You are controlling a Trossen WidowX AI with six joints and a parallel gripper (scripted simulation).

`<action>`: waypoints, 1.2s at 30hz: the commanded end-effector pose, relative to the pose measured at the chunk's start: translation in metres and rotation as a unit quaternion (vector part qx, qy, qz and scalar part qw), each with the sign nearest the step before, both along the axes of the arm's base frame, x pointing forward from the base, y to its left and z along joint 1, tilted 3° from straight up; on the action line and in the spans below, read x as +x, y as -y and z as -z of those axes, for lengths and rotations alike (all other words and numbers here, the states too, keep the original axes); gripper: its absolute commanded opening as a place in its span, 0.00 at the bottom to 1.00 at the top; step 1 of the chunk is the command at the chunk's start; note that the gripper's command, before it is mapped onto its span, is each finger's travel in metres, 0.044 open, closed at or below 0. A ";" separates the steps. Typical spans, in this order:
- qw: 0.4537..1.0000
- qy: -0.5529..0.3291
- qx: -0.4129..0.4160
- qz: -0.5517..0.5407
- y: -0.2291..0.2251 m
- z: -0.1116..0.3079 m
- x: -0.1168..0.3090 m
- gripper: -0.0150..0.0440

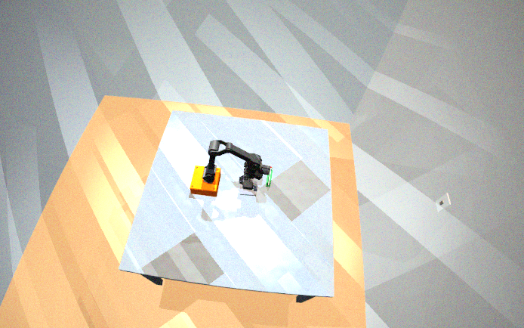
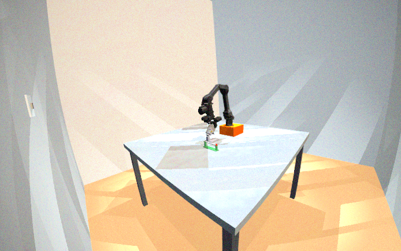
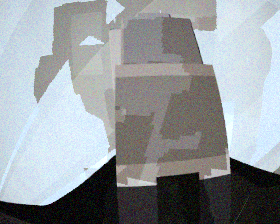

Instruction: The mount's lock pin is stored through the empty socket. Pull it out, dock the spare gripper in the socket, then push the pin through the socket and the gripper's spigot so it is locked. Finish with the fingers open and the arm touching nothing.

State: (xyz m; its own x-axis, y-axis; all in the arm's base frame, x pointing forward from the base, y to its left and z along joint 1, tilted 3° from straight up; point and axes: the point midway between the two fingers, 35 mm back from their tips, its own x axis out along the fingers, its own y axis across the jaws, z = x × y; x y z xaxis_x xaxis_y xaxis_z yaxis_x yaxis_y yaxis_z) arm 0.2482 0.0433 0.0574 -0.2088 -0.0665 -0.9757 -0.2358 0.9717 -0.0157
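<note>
My gripper is shut on the spare gripper, a grey-and-white block that hangs tilted below the fingers. It is low over the table, beside the green rack. Past the spare gripper's far end, the wrist view shows a narrower grey block, apparently the mount's socket. The frames do not show clearly whether the spigot is inside it. A pale base shows under the arm in the exterior view. The lock pin, with its red head, lies across the green rack, clear of my fingers.
The arm's orange base block stands on the pale table, behind the rack in the exterior view. The arm arches from it over the mount area. The rack stands close beside the wrist in the top view.
</note>
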 end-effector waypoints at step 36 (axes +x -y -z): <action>1.000 0.004 0.001 0.000 0.002 -0.014 -0.011 1.00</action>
